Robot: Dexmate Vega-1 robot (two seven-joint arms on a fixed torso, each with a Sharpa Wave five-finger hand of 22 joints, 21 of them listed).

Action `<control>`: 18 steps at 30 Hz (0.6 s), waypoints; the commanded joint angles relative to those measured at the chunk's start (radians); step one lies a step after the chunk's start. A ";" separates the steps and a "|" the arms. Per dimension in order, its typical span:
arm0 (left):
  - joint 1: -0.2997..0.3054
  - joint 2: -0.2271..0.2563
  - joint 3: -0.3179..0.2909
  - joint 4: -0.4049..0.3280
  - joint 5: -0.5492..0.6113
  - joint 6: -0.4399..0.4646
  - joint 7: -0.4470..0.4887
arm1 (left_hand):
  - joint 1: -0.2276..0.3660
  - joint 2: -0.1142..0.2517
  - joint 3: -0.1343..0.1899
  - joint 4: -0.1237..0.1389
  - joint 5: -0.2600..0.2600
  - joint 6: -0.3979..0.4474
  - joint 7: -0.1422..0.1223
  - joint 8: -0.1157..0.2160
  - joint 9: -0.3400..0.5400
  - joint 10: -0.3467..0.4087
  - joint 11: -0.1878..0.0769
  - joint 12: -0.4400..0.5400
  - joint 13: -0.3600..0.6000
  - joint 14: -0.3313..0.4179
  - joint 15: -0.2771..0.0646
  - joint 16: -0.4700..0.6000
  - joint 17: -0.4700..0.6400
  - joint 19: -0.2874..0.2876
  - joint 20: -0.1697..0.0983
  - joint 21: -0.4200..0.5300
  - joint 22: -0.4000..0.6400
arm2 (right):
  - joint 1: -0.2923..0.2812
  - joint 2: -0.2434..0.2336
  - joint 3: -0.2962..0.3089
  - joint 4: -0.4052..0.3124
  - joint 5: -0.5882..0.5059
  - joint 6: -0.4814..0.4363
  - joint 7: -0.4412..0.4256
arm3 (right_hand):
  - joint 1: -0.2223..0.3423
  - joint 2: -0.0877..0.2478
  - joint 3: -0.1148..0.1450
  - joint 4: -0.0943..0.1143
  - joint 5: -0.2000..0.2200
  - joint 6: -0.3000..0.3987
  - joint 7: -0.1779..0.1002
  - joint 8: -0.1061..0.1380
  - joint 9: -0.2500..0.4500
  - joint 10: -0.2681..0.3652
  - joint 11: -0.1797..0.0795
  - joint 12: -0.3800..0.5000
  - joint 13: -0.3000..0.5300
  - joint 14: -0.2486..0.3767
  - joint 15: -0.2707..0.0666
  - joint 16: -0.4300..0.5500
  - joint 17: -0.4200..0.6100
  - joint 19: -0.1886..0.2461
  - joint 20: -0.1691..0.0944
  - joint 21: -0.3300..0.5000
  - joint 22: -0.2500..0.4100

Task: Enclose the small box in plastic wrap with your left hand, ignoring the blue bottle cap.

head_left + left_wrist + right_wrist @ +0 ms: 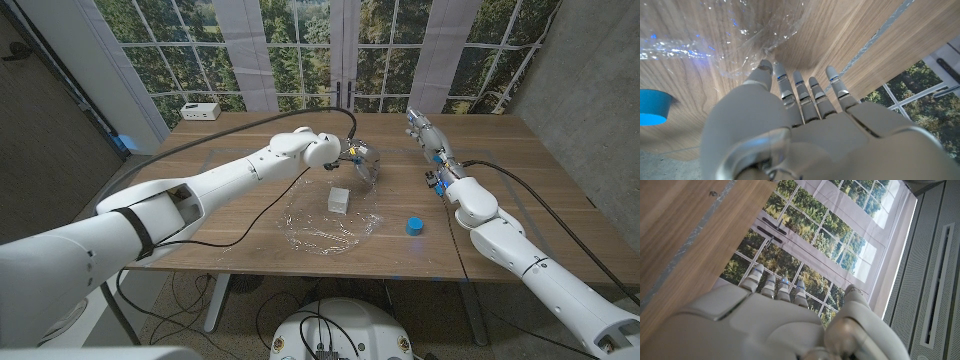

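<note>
Clear plastic wrap [330,222] lies crinkled on the wooden worktop [250,150], and we see the small white box [340,200] standing at its middle. Our left hand [358,160] hangs just beyond the box at the sheet's far edge, its fingers [799,92] straight, tips pinching a raised fold of wrap. Right of the sheet sits the blue bottle cap [414,226]. Farther right, our right hand [420,128] holds nothing, fingers extended.

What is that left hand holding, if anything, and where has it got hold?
The left hand pinches the plastic wrap at its far edge, beyond the small box; its other fingers are spread. The right hand holds nothing.
</note>
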 commanded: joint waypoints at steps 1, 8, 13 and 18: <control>0.015 0.019 -0.002 -0.019 0.015 0.002 0.037 | -0.051 -0.045 -0.052 0.038 -0.004 -0.351 -0.047 -0.142 -0.008 -0.121 0.034 -0.053 0.008 -0.042 -0.024 -0.010 0.014 -0.008 -0.003 -0.023 0.005 | 0.005 0.002 -0.006 0.003 0.002 -0.002 0.004 | -0.002 0.003 0.000 -0.003 0.001 0.002 -0.003 0.000 0.002 0.006 -0.001 0.001 0.005 0.008 0.002 0.004 0.002 0.004 0.006 0.002 0.003; 0.007 0.010 -0.001 -0.010 0.006 -0.008 0.017 | -0.104 -0.066 -0.083 0.057 -0.001 -0.444 -0.044 -0.153 -0.019 -0.150 0.046 -0.063 0.010 -0.065 -0.009 -0.016 0.015 -0.028 0.005 -0.039 0.005 | 0.002 0.007 -0.005 0.001 -0.001 0.000 -0.008 | -0.002 0.003 0.000 -0.004 0.001 0.003 -0.003 0.001 0.002 0.006 -0.002 0.001 0.005 0.007 0.002 0.004 0.002 0.004 0.006 0.002 0.003; -0.026 -0.033 -0.015 0.081 -0.133 -0.080 -0.090 | -0.111 -0.030 -0.070 0.062 0.006 -0.348 -0.050 -0.108 -0.026 -0.163 0.052 -0.064 0.013 -0.094 0.007 -0.021 0.016 -0.037 0.012 -0.053 0.006 | -0.007 0.003 0.000 -0.012 -0.007 -0.004 -0.021 | -0.003 0.003 0.000 -0.004 0.001 0.004 -0.004 0.001 0.002 0.006 -0.001 0.001 0.005 0.008 0.000 0.004 0.002 0.004 0.006 0.002 0.003; -0.035 -0.043 0.000 0.082 -0.127 -0.056 -0.106 | -0.103 0.016 -0.044 0.062 0.005 -0.290 -0.014 -0.095 -0.031 -0.169 0.061 -0.064 0.014 -0.104 0.013 -0.021 0.018 -0.046 0.019 -0.061 0.007 | -0.013 0.002 0.003 -0.012 -0.004 0.001 -0.021 | -0.003 0.004 0.000 -0.004 0.001 0.004 -0.003 0.001 0.002 0.006 -0.002 0.001 0.005 0.009 0.000 0.004 0.003 0.005 0.006 0.002 0.003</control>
